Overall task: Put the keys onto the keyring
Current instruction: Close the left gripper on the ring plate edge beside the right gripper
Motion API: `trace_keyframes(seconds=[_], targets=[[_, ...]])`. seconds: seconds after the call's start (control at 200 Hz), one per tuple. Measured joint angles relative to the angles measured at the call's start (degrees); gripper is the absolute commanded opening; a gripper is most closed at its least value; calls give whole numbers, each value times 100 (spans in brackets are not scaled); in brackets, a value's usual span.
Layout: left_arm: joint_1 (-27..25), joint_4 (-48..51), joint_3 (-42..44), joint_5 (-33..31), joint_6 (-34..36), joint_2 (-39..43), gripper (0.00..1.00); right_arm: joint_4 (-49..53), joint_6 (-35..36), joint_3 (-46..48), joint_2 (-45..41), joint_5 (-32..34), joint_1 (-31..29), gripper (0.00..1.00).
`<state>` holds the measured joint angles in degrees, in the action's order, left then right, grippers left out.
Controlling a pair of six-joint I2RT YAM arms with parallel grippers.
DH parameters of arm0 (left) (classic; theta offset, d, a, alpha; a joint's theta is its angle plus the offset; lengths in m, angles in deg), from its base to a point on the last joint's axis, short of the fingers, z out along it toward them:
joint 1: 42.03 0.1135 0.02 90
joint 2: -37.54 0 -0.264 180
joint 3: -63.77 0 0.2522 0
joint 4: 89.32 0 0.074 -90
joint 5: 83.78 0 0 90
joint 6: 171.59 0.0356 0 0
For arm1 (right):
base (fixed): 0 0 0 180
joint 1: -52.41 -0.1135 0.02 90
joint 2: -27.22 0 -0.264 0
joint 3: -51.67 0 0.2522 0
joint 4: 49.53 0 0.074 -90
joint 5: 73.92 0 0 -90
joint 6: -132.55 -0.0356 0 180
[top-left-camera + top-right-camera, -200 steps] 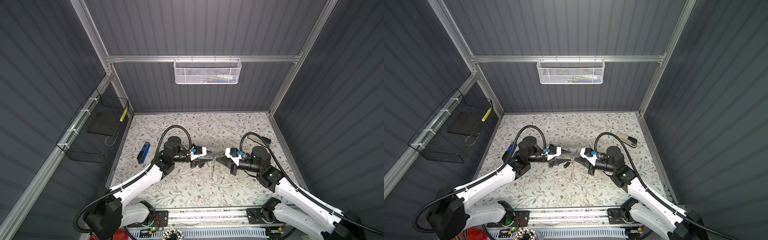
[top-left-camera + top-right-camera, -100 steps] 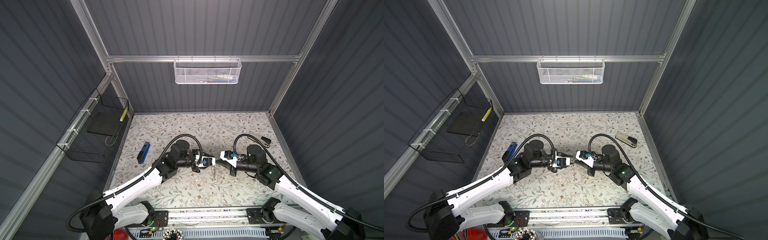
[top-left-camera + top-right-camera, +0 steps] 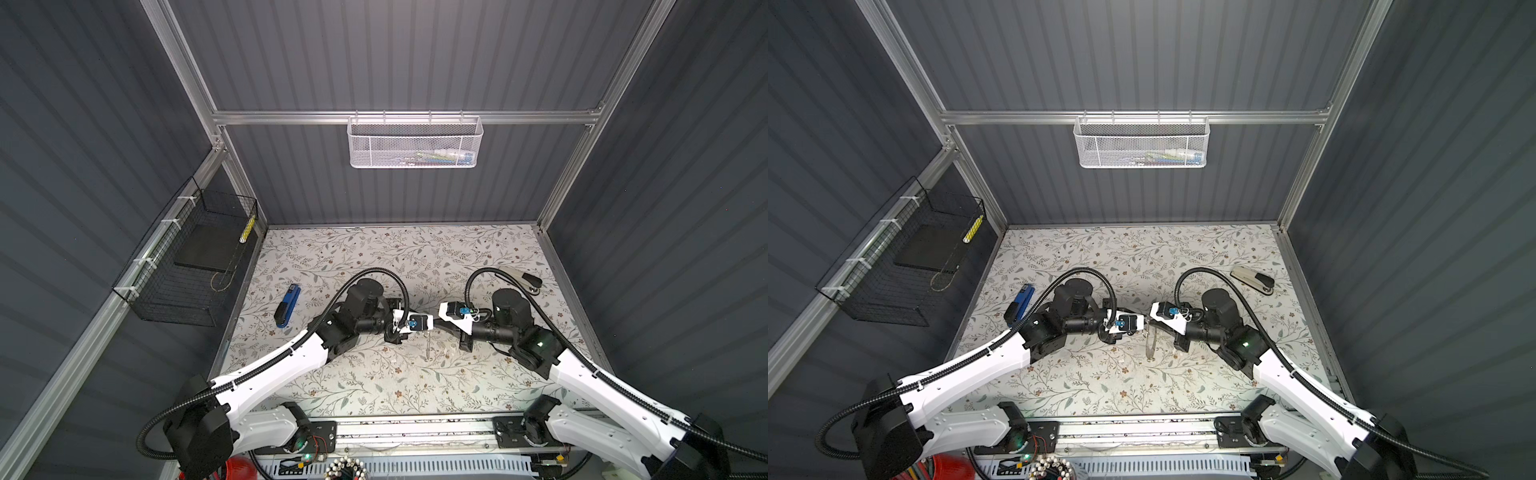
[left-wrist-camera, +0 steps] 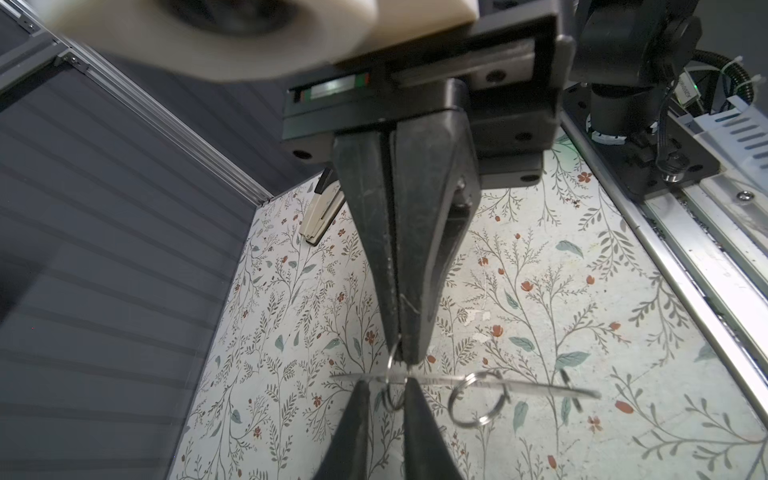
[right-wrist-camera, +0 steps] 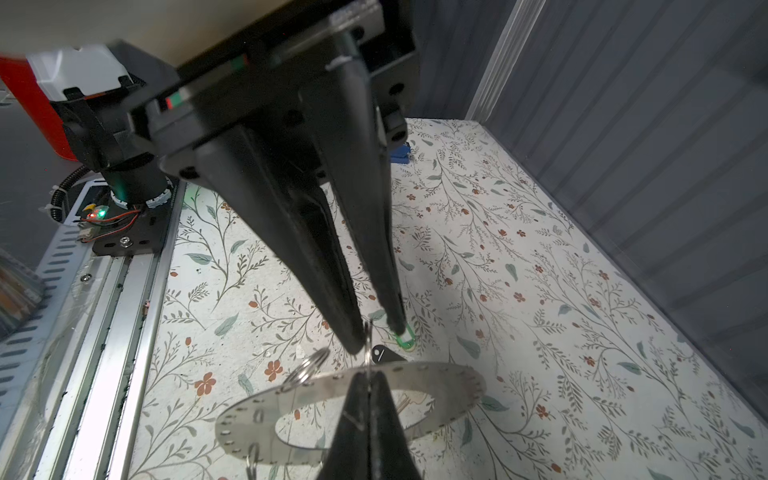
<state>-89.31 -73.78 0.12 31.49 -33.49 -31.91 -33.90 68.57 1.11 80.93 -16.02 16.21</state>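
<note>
The flat, thin grey-silver metal keyring (image 5: 449, 377), rim dotted with tiny holes, is held above the floral-patterned counter (image 5: 561, 324), pinched between the pressed-together fingers (image 5: 353, 424) of the right gripper (image 5: 368, 384). Several small wire split rings (image 5: 309, 365) already hang on it. The green oval plastic tag (image 5: 405, 340) and black oval tag (image 5: 384, 354) show just beyond the rim, by the left gripper (image 5: 376, 336), whose fingers stand barely apart; grip unclear. Threading looks unfinished.

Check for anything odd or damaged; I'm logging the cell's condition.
Only the floral table cover looks worn: small white peeled patches close to the keyring. Nothing else stands out.
</note>
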Motion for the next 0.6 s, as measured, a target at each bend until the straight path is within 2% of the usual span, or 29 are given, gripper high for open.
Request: trace_keyframes(seconds=[0.165,0.255,0.32,0.45,0.505,0.6], targets=[[-4,85,-70,48,31,-76,8,17,50,-50,42,61,4,0],[-4,125,-85,94,13,-76,0,35,151,-72,59,101,4,0],[-4,129,-85,129,-9,-87,0,39,208,-83,76,109,2,0],[-4,98,-85,125,-42,-98,0,83,256,-94,85,155,-7,32],[-4,-13,-70,105,-52,-98,0,122,236,-94,59,208,-26,39],[2,-350,70,87,-70,-70,0,138,243,-52,-114,348,-26,45]])
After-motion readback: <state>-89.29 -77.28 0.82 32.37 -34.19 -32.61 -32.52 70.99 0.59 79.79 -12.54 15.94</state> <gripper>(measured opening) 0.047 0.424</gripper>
